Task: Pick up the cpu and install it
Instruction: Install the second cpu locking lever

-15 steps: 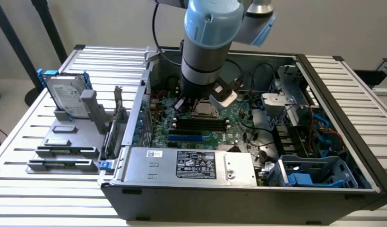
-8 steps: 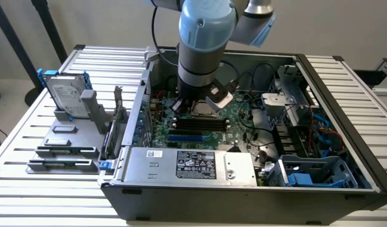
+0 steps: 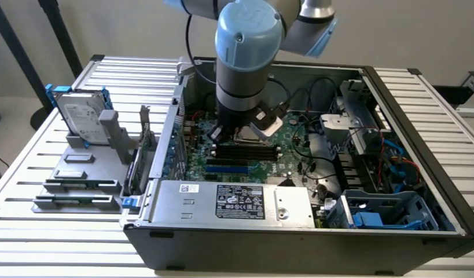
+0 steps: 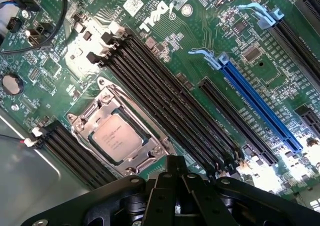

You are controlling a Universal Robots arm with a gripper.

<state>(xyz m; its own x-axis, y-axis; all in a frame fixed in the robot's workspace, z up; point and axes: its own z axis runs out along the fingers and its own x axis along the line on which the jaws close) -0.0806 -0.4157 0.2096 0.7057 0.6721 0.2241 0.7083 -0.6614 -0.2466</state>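
1. Slatted white table (image 3: 36, 174) under an open computer case (image 3: 298, 237); that is your work surface, with a hard drive (image 3: 81, 119) standing in a grey holder at the exterior view's left.
2. You can see the arm reaching down into the case, over the green motherboard (image 4: 175, 46), with the gripper (image 3: 248, 130) low above the socket area.
3. Look for the cpu (image 4: 115, 140) in the wrist view: it lies flat in its socket (image 4: 120, 136), silvery top up, framed by the metal bracket, with dark memory slots (image 4: 165, 96) running along one side.
4. From the gripper (image 4: 175, 196), the cpu lies just ahead and slightly off to one side, not directly beneath; its square outline sits rotated diagonally against the gripper body.
5. The fingers are closed; the black gripper body shows. Nothing appears to be held.
6. Judging by this, the chip seems already seated.
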